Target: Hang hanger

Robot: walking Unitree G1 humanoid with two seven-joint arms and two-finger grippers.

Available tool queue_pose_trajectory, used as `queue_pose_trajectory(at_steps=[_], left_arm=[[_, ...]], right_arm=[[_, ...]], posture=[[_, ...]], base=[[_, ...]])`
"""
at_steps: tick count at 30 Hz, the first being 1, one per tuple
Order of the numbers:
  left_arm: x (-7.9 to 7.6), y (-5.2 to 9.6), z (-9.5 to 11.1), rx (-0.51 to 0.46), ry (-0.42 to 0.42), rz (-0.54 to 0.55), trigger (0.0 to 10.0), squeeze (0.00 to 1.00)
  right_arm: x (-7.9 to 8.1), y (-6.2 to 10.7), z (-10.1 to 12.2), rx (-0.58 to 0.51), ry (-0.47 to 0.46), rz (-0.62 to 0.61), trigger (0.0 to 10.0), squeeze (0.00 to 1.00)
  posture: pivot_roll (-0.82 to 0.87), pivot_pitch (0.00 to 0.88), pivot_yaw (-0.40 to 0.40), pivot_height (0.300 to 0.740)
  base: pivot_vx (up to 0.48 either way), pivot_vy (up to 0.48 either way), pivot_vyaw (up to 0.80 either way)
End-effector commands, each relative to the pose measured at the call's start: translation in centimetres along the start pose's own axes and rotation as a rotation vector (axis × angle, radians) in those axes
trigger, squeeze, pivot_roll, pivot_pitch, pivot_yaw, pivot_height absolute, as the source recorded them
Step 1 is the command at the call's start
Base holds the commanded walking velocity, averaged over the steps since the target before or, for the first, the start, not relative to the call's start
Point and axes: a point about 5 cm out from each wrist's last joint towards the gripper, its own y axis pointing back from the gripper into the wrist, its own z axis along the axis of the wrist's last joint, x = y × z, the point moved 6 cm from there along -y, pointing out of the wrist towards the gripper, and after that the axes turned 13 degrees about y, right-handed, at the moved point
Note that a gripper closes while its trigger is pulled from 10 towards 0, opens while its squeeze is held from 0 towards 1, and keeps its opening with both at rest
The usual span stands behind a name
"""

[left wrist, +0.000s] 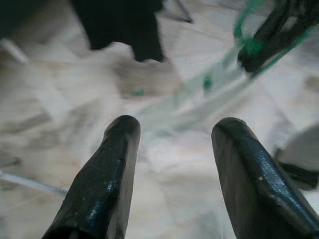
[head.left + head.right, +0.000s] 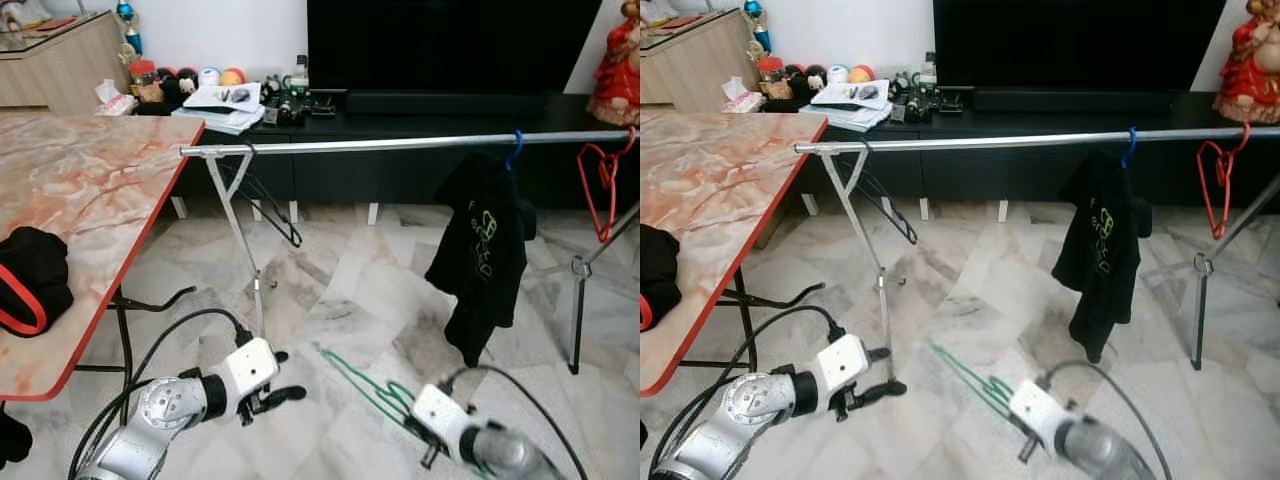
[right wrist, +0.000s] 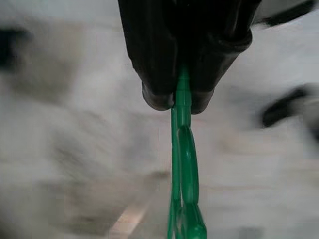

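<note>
While the right gripper (image 3: pixel 182 102) pinches the green hanger (image 2: pixel 365 385) low, seemingly readying a lift toward the rail (image 2: pixel 400 144), the left gripper (image 1: pixel 174 137) waits wide.

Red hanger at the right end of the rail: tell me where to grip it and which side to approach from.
Grip the red hanger on its lower body, below the hook that sits over the rail. It hangs free, nearly edge-on to the camera, apart from the black shirt, so come from the front with the empty left tool; the right tool holds the green hanger.
</note>
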Motion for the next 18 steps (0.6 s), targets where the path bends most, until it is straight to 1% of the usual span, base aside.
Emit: queue_pose_trajectory(at_steps=[1, 2, 6, 7, 8, 9, 10, 12, 15, 16, 18], left_arm=[[-0.4, -0.3, 0.1, 0.008, -0.003, -0.048, 10.0, 0.0], [-0.6, -0.4, 0.2, 0.004, 0.0, -0.064, 10.0, 0.0], [-0.9, -0.7, 1.0, -0.015, -0.005, -0.101, 10.0, 0.0], [-1.2, -0.8, 1.0, -0.002, -0.019, -0.127, 10.0, 0.0], [-1.2, -0.8, 1.0, -0.002, -0.019, -0.127, 10.0, 0.0], [-1.8, -0.8, 0.8, 0.032, -0.034, -0.174, 10.0, 0.0], [-2.0, -0.8, 0.7, 0.042, -0.038, -0.191, 10.0, 0.0], [-2.7, -0.5, 0.3, 0.084, -0.044, -0.255, 10.0, 0.0], [-3.0, -0.4, 0.0, 0.124, -0.059, -0.301, 10.0, 0.0], [-3.0, -0.4, 0.0, 0.124, -0.059, -0.301, 10.0, 0.0], [-3.1, -0.3, -0.2, 0.153, -0.059, -0.333, 10.0, 0.0]], right_arm=[[1.0, 0.2, 0.2, -0.026, 0.02, 0.1, 10.0, 0.0], [1.5, 0.3, 0.7, -0.05, 0.039, 0.168, 10.0, 0.0], [2.3, 0.5, 1.4, -0.076, 0.097, 0.274, 10.0, 0.0], [2.4, 0.4, 1.5, -0.067, 0.118, 0.284, 10.0, 0.0], [2.4, 0.4, 1.5, -0.067, 0.118, 0.284, 10.0, 0.0], [2.4, 0.4, 1.4, -0.057, 0.134, 0.295, 10.0, 0.0], [2.5, 0.4, 1.5, -0.055, 0.141, 0.299, 10.0, 0.0], [2.1, 0.2, 1.8, -0.055, 0.149, 0.284, 10.0, 0.0], [1.8, 0.0, 2.4, -0.067, 0.165, 0.282, 10.0, 0.0], [1.8, 0.0, 2.4, -0.067, 0.165, 0.282, 10.0, 0.0], [1.6, 0.0, 3.1, -0.093, 0.169, 0.291, 10.0, 0.0]], posture=[[-0.02, 0.063, 0.015, 0.74], [-0.02, 0.058, 0.014, 0.74], [-0.02, 0.052, 0.012, 0.74], [-0.02, 0.048, 0.009, 0.74], [-0.02, 0.048, 0.009, 0.74], [-0.02, 0.048, 0.007, 0.74], [-0.02, 0.048, 0.007, 0.74], [-0.01, 0.047, 0.006, 0.74], [-0.01, 0.051, 0.002, 0.74], [-0.01, 0.051, 0.002, 0.74], [-0.01, 0.053, 0.0, 0.74]], base=[[0.0, 0.0, 0.0], [0.0, 0.0, 0.0], [0.0, 0.0, 0.0], [0.0, 0.0, 0.0], [0.0, 0.0, 0.0], [0.0, 0.0, 0.0], [0.0, 0.0, 0.0], [0.0, 0.0, 0.0], [0.0, 0.0, 0.0], [0.0, 0.0, 0.0], [0.0, 0.0, 0.0]])
